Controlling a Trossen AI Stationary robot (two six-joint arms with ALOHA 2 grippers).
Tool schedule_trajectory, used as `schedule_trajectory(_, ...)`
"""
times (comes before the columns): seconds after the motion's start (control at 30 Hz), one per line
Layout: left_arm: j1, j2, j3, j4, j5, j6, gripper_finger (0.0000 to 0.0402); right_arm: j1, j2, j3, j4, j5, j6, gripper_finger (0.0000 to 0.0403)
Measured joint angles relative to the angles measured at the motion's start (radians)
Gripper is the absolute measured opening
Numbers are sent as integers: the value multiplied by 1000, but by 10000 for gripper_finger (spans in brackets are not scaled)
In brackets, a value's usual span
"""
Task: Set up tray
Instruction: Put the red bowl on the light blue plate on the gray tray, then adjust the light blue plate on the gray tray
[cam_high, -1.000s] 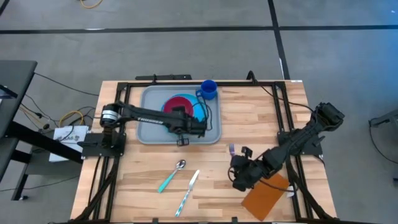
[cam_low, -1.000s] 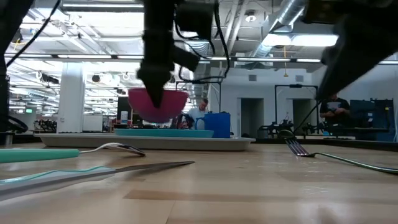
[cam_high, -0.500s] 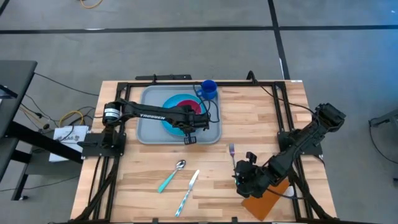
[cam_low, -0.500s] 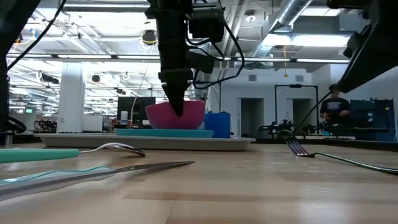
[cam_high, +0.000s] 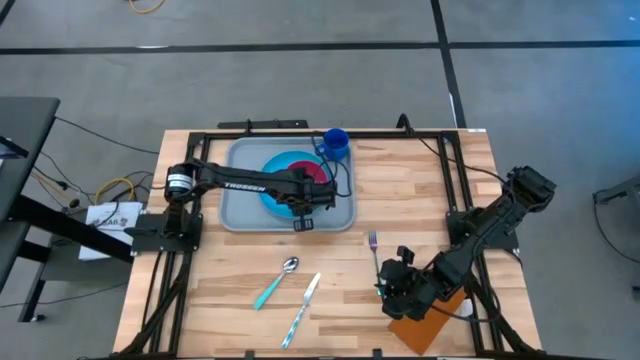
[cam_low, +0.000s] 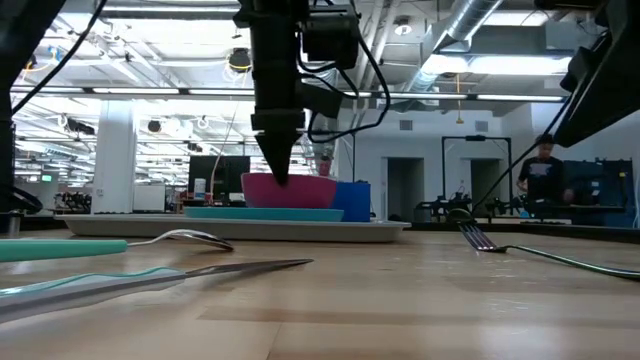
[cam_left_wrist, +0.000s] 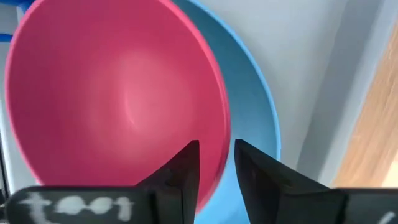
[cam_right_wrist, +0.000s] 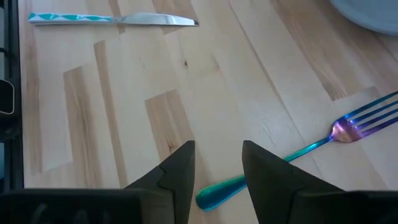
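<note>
The light grey-blue tray (cam_high: 240, 215) lies at the far left of the table, and a round blue plate (cam_high: 268, 193) lies in it. A pink bowl (cam_high: 312, 168) stands on the plate, seen resting there in the low view (cam_low: 290, 190). My left gripper (cam_high: 303, 200) points down at the bowl's rim and is opening around it. My right gripper (cam_high: 392, 283) is open and hovers near the table's right near corner. An iridescent fork (cam_high: 374, 248) lies flat on the wood, and its teal handle end (cam_right_wrist: 214, 196) shows between the right fingers. My left gripper (cam_left_wrist: 217, 165) has the pink bowl's rim (cam_left_wrist: 222, 146), on the side toward the table's near edge, between its two fingers. One finger (cam_left_wrist: 186, 168) is inside the bowl and one (cam_left_wrist: 249, 168) is outside. The fingers come from above, pointing down. The bowl sits upright on the plate (cam_left_wrist: 255, 124).
A blue cup (cam_high: 335, 143) stands in the tray's far right corner. A spoon (cam_high: 275, 285) and a knife (cam_high: 303, 307) lie near the near edge. A rust-brown napkin (cam_high: 425, 322) lies under my right arm. A black frame borders the table.
My left gripper has carried the bowl toward the table's right and then down. The bowl was lifted clear a second ago and now rests on the plate. My right gripper has drawn back from the fork toward the near right corner, while the fork has stayed on the table.
</note>
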Motion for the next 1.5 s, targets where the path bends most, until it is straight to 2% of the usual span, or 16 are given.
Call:
schedule_trajectory(0.23, -12, 0, 10, -161, 0, -69, 93, 0, 0, 0, -5, -1, -3, 124)
schedule_trajectory(0.47, -31, -12, 12, -243, -13, -127, 94, 0, 0, 0, -9, -3, -6, 124)
schedule_trajectory(0.67, -41, -12, 12, -375, -59, -178, 94, 0, 0, 0, -11, -4, -10, 124)
schedule_trajectory(0.83, -44, -20, 12, -482, -162, -252, 94, 0, 0, 0, -11, -4, -10, 124)
schedule_trajectory(0.93, -20, -27, 4, -541, -167, -267, 94, 1, 0, 0, -11, -4, -10, 124)
schedule_trajectory(1.07, 14, -99, -60, -512, -144, -260, 93, 2, 0, 0, -11, -4, -10, 124)
schedule_trajectory(1.2, 57, -200, -190, -471, -168, -268, 88, 3, 0, 1, -16, -5, -11, 124)
schedule_trajectory(1.3, 87, -305, -342, -299, -162, -249, 63, 3, 0, 1, -18, -5, -12, 124)
schedule_trajectory(1.4, 107, -394, -505, -90, -122, -164, 19, 2, 0, 1, -19, -5, -12, 124)
schedule_trajectory(1.5, 142, -454, -634, 28, -136, -157, 7, 2, 0, 1, -16, -4, -12, 124)
